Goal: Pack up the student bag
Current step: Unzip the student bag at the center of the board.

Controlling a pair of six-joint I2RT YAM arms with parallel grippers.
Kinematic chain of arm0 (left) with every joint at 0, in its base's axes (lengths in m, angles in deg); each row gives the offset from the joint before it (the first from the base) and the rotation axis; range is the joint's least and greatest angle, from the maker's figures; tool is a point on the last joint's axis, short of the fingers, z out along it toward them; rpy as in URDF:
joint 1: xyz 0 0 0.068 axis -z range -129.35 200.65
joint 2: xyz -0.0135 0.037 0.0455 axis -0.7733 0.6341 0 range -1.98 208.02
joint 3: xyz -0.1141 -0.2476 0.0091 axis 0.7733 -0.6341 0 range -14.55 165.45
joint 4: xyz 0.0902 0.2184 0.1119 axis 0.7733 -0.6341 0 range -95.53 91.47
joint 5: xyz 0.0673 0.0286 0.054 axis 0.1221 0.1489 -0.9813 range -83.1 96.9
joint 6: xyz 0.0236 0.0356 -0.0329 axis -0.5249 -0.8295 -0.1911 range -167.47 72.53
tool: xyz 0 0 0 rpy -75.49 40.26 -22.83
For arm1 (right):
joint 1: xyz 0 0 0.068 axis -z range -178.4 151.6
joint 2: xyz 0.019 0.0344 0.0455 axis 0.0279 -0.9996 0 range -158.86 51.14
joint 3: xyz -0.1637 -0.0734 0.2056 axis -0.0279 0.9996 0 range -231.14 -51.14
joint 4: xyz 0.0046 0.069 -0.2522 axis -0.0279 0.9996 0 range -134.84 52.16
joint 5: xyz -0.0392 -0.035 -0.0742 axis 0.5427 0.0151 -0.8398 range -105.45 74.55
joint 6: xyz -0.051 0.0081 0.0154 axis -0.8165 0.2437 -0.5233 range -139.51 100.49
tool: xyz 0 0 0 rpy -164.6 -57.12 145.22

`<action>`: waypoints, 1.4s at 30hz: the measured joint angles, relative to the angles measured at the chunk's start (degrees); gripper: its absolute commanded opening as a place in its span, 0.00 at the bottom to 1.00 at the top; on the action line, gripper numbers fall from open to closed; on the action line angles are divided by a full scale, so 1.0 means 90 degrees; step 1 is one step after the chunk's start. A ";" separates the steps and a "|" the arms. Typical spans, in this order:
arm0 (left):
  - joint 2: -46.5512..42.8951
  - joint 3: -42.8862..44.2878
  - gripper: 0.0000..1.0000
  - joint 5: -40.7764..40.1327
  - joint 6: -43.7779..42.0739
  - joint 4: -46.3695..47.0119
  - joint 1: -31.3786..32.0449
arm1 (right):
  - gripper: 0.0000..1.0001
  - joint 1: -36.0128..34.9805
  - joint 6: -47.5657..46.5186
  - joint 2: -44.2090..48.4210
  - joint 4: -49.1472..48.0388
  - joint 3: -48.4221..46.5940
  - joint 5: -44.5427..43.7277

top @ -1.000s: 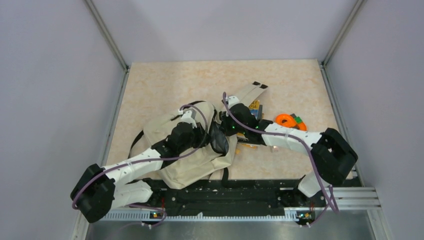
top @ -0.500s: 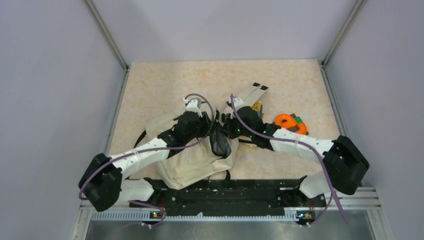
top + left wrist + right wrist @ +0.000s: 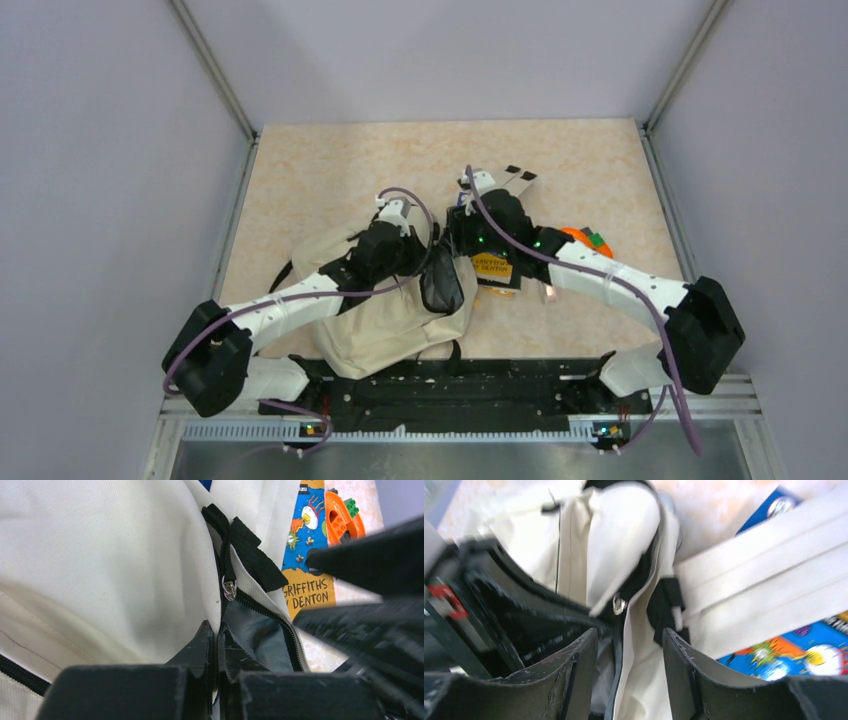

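The left fingers are clenched on the cream lip of the student bag, pinching the cloth at the near end of its zipper track; the bag's body spreads off to their left, while the grey-lined mouth opens just to their right; straight ahead of the tips, along the same seam, sits the silver zipper pull, near but not touching them, with a black tab just beyond it; the right fingers stand released and apart, straddling the same opening edge from the opposite side with nothing pinched, the pull hanging just ahead of their gap; I judge that the coming move turns on that seam, which runs lengthwise away from both sets of tips, so spreading the mouth calls for the right fingers to take the other lip while the left hold theirs; seen from above, the bag lies slantwise, its long axis running from the left arm's base toward the two wrists; to the right of the right fingers the flat shoulder straps cross a bright book, which lies nearer the right arm; farther right sits an orange toy; beyond the straps the bench shows bare top, its side walls well apart.
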 measured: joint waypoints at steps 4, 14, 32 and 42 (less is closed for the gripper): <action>0.0000 -0.0010 0.00 0.0180 -0.0090 0.0104 -0.0012 | 0.46 0.0238 -0.0189 -0.0165 0.0155 -0.0719 -0.0083; -0.0012 -0.0221 0.00 0.0316 -0.0095 0.0403 -0.0032 | 0.42 0.0330 -0.0522 -0.1467 0.0605 -0.1909 -0.0034; -0.0143 -0.0340 0.00 0.0386 -0.0092 0.0457 -0.0039 | 0.27 0.0333 -0.0542 -0.1848 0.0833 -0.1933 0.0355; -0.0185 -0.0401 0.00 0.0386 -0.0092 0.0486 -0.0039 | 0.00 0.0330 -0.0568 -0.1889 0.0794 -0.1940 0.0474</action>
